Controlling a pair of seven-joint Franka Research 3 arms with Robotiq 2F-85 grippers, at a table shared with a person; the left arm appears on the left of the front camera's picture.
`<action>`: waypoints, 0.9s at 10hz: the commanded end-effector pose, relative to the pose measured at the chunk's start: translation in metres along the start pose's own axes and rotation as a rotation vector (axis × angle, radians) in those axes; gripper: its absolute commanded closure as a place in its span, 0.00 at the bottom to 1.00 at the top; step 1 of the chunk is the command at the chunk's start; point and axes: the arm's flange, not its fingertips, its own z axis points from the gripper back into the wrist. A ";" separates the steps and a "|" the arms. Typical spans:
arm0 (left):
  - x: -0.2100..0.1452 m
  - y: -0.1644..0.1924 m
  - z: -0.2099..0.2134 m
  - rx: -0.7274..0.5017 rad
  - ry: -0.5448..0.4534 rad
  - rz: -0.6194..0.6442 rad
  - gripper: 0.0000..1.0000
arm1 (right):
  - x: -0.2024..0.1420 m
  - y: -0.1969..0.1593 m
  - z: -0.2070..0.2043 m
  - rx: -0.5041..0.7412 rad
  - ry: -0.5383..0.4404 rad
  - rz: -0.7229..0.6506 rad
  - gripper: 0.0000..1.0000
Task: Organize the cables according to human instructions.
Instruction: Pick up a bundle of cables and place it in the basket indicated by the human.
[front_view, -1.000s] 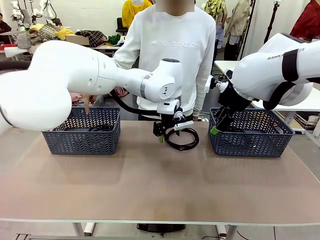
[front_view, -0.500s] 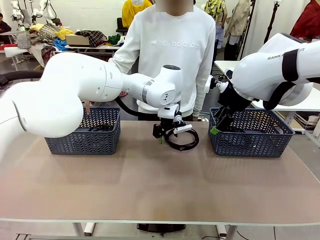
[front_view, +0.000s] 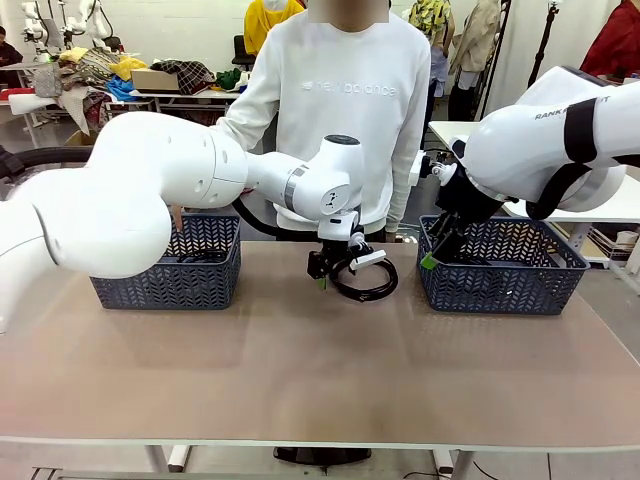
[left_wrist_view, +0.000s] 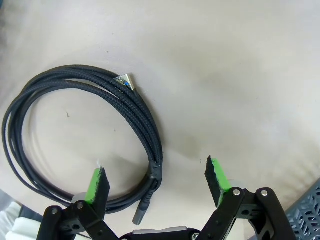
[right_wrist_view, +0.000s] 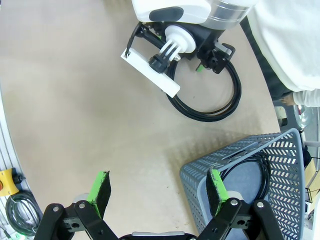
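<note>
The left gripper (left_wrist_view: 156, 181) hangs over the table with its jaws spread wide and nothing between them. Just below it lies a coiled cable (left_wrist_view: 80, 145), the bundled strands and one plug end sitting between the green pads (left_wrist_view: 96, 184). The cord looks light, limp and slightly grippy from its braid. The bunched section near the plug seems the best place to pinch, since single loops would likely sag.

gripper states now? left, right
Left gripper: open, holding nothing, jaws straddling the coiled cable on the table.
Right gripper: open, empty, above the right basket.
</note>
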 end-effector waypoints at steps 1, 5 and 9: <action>-0.003 0.007 0.000 -0.019 0.025 0.013 0.00 | 0.000 0.001 0.000 -0.003 0.000 0.002 0.00; -0.004 0.008 -0.007 -0.025 0.024 0.019 0.00 | 0.000 0.001 0.000 -0.003 0.000 0.002 0.00; -0.005 0.009 -0.007 -0.047 0.014 0.029 0.19 | 0.000 0.001 0.000 -0.003 0.000 0.002 0.00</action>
